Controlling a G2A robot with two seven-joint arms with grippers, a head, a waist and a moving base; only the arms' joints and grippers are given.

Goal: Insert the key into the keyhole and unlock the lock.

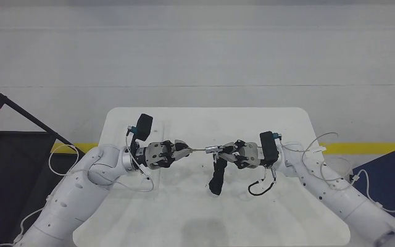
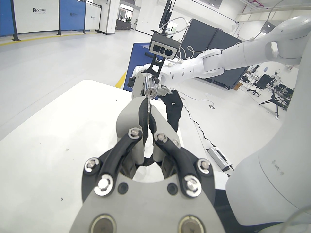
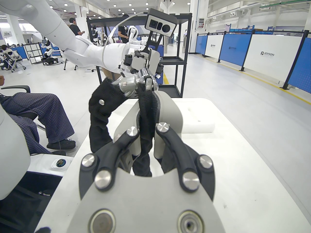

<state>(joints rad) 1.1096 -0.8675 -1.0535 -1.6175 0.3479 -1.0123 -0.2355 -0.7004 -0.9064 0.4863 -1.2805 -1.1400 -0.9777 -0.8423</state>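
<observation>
Over white table (image 1: 185,207), key (image 2: 148,109) near lock (image 2: 150,86).

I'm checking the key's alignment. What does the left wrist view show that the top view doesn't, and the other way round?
Left wrist view only: the keyhole in the round face of the lock. Top view only: key and lock side-on in one line, plus a black cable loop by the right arm. Both: left gripper shut on the key, right gripper shut on the lock, black strap hanging below.
</observation>
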